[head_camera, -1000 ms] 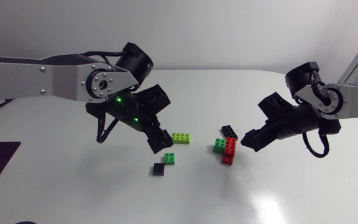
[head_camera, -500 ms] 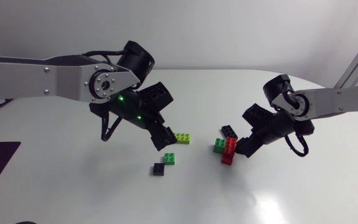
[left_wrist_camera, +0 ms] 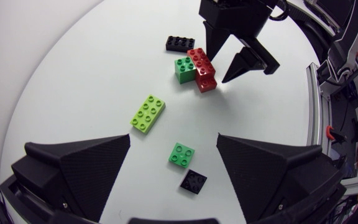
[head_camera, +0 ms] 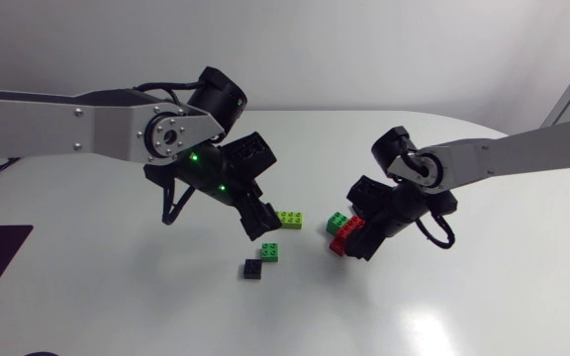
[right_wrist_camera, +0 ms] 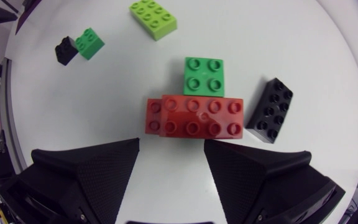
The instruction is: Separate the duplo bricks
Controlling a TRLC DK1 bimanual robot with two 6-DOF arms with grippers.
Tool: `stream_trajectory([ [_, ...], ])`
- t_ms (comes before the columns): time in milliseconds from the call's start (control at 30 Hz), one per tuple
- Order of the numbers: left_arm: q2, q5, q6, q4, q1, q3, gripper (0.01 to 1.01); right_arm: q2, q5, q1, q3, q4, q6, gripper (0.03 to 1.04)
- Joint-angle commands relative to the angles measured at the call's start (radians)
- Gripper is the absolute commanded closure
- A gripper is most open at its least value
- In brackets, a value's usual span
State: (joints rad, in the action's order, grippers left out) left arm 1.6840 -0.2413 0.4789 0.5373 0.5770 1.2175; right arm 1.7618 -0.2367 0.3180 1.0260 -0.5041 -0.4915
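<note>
Right gripper (head_camera: 362,240), released, is hovering at red brick's (head_camera: 341,241) 3 o'clock; left gripper (head_camera: 261,227), released, is hanging at lime brick's (head_camera: 289,219) 8 o'clock.

No text, label, number or sign can be read on anything here.

Seven bricks lie on the worktop (head_camera: 117,297). Two are green squares: the left green square (head_camera: 269,252) and the right green square (head_camera: 336,221). One is a long lime brick (head_camera: 288,219), the only one of that colour. Two are black: a small black square (head_camera: 253,269) and a long black brick (right_wrist_camera: 269,111). Two are red, stacked with an offset: the upper red brick (right_wrist_camera: 201,115) and the lower red brick (right_wrist_camera: 153,116). Two arms reach over them, making two end effectors, the left end effector (left_wrist_camera: 174,140) and the right end effector (right_wrist_camera: 171,146).
</note>
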Motion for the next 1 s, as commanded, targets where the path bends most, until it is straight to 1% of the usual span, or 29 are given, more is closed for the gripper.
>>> stream_trajectory([
  [0,-0.010,-0.015,0.023,-0.007,-0.009,-0.013,0.057,0.022,-0.027,0.035,0.040,-0.039,-0.009,0.26],
  [67,-0.014,-0.015,0.023,-0.007,-0.011,-0.015,0.056,0.013,-0.056,0.055,0.048,-0.057,-0.009,0.25],
  [100,-0.015,-0.015,0.023,-0.007,-0.011,-0.016,0.057,0.002,-0.073,0.059,0.048,-0.065,-0.009,0.22],
  [167,-0.018,-0.015,0.024,-0.007,-0.011,-0.018,0.057,-0.030,-0.128,0.058,0.048,-0.090,-0.012,0.22],
  [233,-0.020,-0.015,0.023,-0.007,-0.011,-0.018,0.057,-0.068,-0.147,0.049,0.040,-0.100,-0.016,0.20],
  [267,-0.020,-0.015,0.023,-0.007,-0.008,-0.016,0.057,-0.091,-0.142,0.036,0.036,-0.094,-0.018,0.20],
  [367,-0.020,-0.015,0.023,-0.007,-0.005,-0.013,0.057,-0.104,-0.139,-0.045,0.052,-0.094,-0.053,0.12],
  [433,-0.020,-0.015,0.023,-0.008,-0.002,-0.010,0.057,-0.093,-0.139,-0.091,0.071,-0.093,-0.081,0.09],
  [533,-0.018,-0.015,0.023,-0.014,0.001,-0.015,0.057,-0.045,-0.139,-0.135,0.109,-0.091,-0.098,0.09],
  [600,-0.017,-0.015,0.021,-0.016,0.003,-0.016,0.057,-0.027,-0.125,-0.140,0.115,-0.056,-0.090,0.09],
  [700,-0.018,-0.015,0.021,-0.016,0.004,-0.018,0.057,0.005,-0.070,-0.140,0.129,0.004,-0.059,0.09],
  [867,-0.020,-0.015,0.023,-0.016,0.000,-0.019,0.057,0.090,0.099,-0.120,0.137,0.116,-0.033,0.09],
  [967,-0.020,-0.015,0.023,-0.023,0.000,-0.026,0.057,0.122,0.148,-0.115,0.140,0.159,-0.033,0.09],
])
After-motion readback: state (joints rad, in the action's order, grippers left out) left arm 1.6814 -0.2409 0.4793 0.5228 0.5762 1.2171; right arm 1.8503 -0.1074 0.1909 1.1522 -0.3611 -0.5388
